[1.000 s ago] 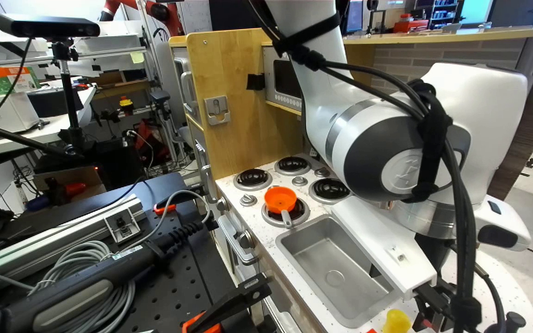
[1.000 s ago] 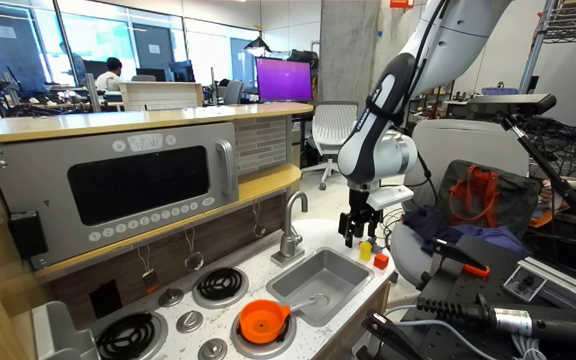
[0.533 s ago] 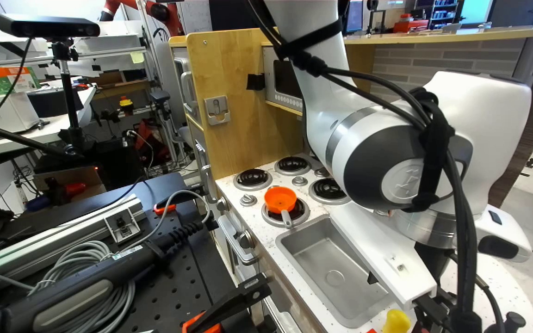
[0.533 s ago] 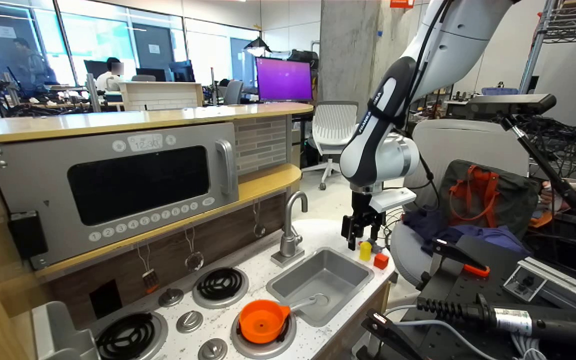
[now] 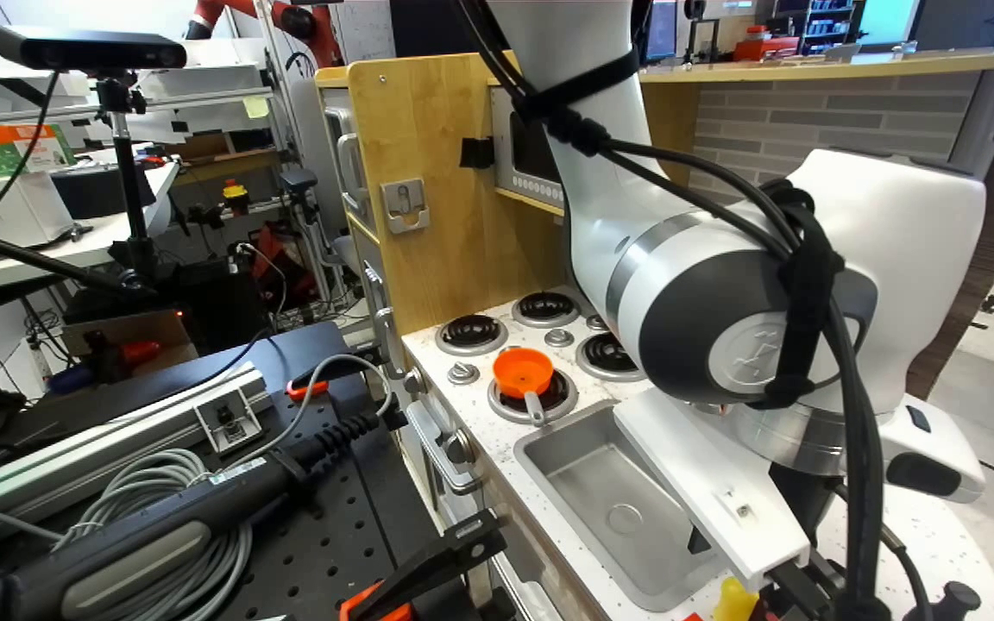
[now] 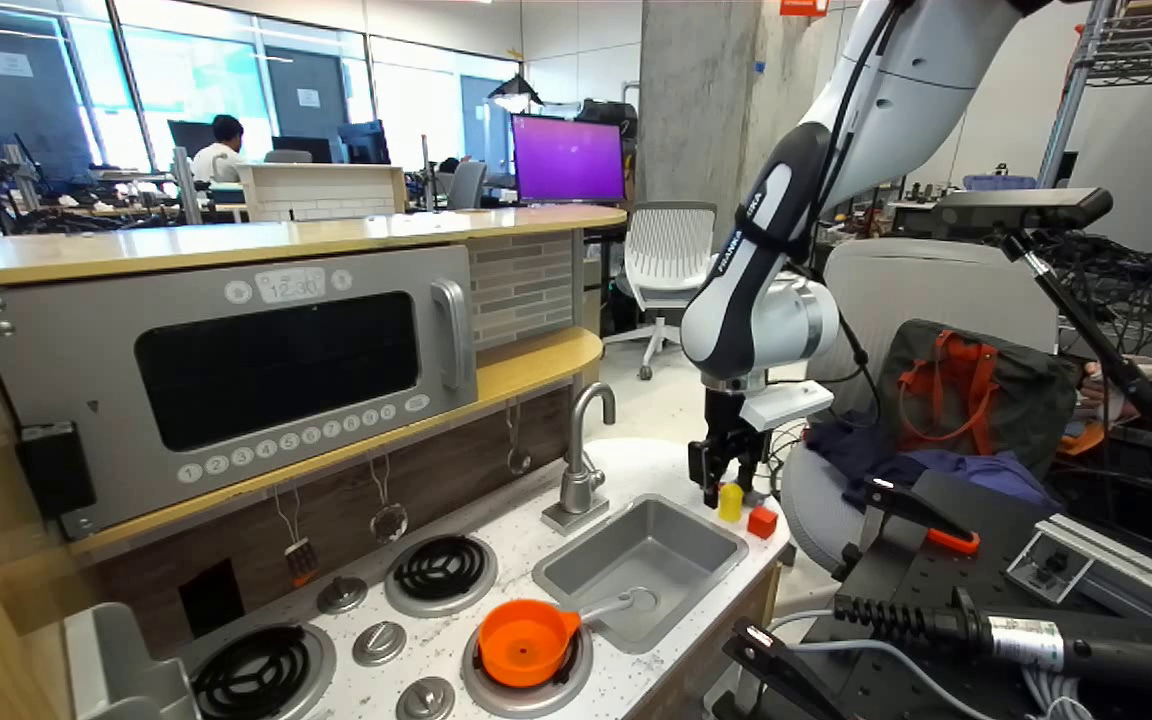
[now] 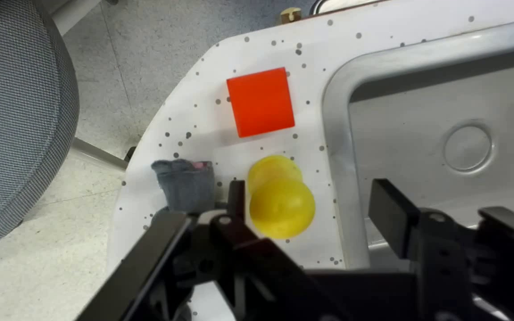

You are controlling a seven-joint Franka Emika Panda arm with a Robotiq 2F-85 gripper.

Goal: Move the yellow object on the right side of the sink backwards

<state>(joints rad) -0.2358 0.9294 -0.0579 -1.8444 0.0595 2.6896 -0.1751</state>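
The yellow object (image 7: 282, 207) stands on the white speckled counter beside the sink (image 7: 339, 147), close to its rim. In the wrist view it looks like a rounded shape with a second yellow lobe behind it. It also shows in both exterior views (image 6: 730, 502) (image 5: 733, 600), partly cut off at the frame's bottom edge in an exterior view. My gripper (image 7: 308, 200) is open and points down. The yellow object lies between the fingers' lines, close to the left finger; the right finger is over the sink. The gripper (image 6: 729, 490) shows low just behind the yellow object.
A red block (image 7: 261, 102) stands near the yellow object on the counter. A dark grey cup-like item (image 7: 188, 185) lies by the left finger. The silver faucet (image 6: 579, 490) rises behind the sink. An orange pan (image 6: 524, 645) sits on a burner. The counter's curved edge is close.
My arm and open gripper have come down and shifted slightly, bringing the fingers lower by the yellow object. The yellow object and red block have not visibly moved.
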